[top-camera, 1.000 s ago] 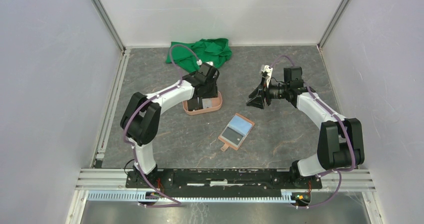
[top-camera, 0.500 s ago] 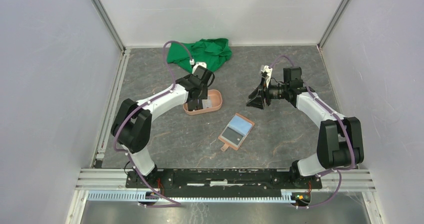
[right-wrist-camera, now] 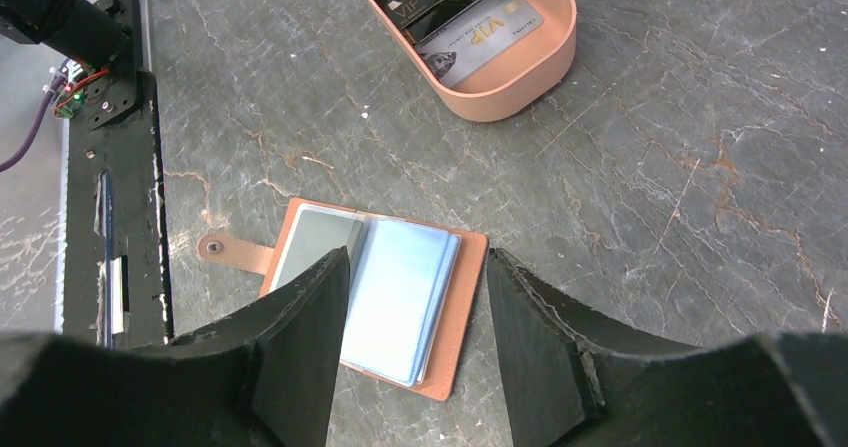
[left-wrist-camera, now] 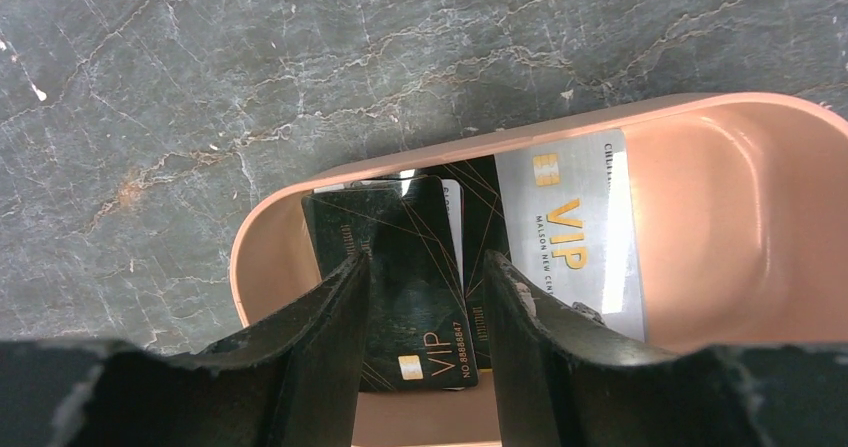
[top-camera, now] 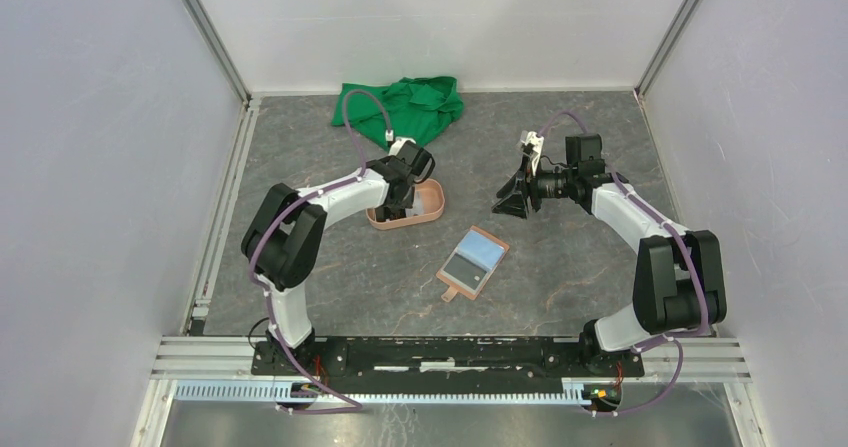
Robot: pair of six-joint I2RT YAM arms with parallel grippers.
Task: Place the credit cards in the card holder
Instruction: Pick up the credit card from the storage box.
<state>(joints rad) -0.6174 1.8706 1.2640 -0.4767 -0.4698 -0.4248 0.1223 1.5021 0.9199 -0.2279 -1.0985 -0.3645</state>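
Cloth (top-camera: 400,105) behind tray (top-camera: 436,203) of cards (left-wrist-camera: 570,227)

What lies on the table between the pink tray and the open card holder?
Nothing: only bare grey marbled table separates the pink tray from the card holder, seen best in the right wrist view.

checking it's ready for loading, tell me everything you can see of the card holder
The card holder is a tan-brown, leather-looking folding wallet. It lies open and flat on the grey marbled table, near its middle, apart from the pink tray. A short closing tab with a round snap sticks out toward the arm bases. Inside, the tab-side half shows a grey panel; the other half holds pale blue clear sleeves. Only the table touches it.
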